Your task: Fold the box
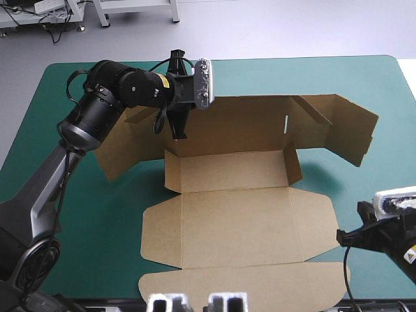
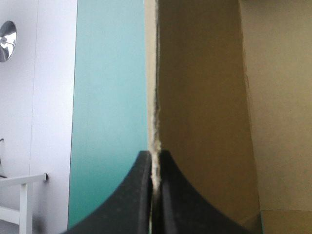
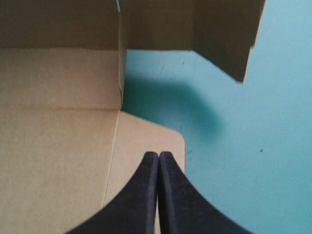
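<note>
Left wrist view alone shows left fingers (image 2: pixel 139 197) pinching the box (image 2: pixel 204 97) (right fingers (image 3: pixel 144 195) closed).

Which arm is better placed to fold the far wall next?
Left: the left tool is shut on the box at its far wall. The right tool is shut on nothing, by the near right flap.

Matt brown board box (image 1: pixel 234 221), fibrous cut edge, smooth teal-green cover (image 1: pixel 364 78)

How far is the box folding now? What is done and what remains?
Done: the back wall of the box stands raised. In hand: the left tool is shut on its top edge. Left: the front panels lie flat; the right tool, shut, holds nothing.
</note>
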{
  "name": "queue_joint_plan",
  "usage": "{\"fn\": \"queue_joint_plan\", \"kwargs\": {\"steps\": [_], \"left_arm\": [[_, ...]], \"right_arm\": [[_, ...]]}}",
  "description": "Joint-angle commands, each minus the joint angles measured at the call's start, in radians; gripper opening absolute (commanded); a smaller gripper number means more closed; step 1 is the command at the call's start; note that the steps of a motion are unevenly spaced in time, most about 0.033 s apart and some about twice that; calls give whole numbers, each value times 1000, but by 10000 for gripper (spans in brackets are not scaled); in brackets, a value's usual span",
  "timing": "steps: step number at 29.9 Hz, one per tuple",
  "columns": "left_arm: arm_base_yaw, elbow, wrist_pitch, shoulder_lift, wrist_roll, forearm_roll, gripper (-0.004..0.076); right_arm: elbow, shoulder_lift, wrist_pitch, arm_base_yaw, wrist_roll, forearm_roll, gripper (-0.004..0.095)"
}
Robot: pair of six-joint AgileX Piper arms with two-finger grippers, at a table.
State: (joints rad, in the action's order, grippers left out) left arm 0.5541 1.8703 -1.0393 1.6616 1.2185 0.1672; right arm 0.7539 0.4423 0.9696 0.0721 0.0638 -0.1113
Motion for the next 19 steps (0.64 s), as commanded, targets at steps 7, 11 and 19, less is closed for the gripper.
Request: {"fn": "queue_joint_plan", "kwargs": {"steps": [7,11,19], "left_arm": [[141,-135,204,-54,-65,-233,-9],[197,-194,309,-54,-129,-321,-9],[229,-326,462,-54,-328,-512,-9]], "right_arm": [[305,262,-103,4,20,35,-17],[427,373,-103,4,20,35,-17],[649,626,-93,4,25,41,-17]]}}
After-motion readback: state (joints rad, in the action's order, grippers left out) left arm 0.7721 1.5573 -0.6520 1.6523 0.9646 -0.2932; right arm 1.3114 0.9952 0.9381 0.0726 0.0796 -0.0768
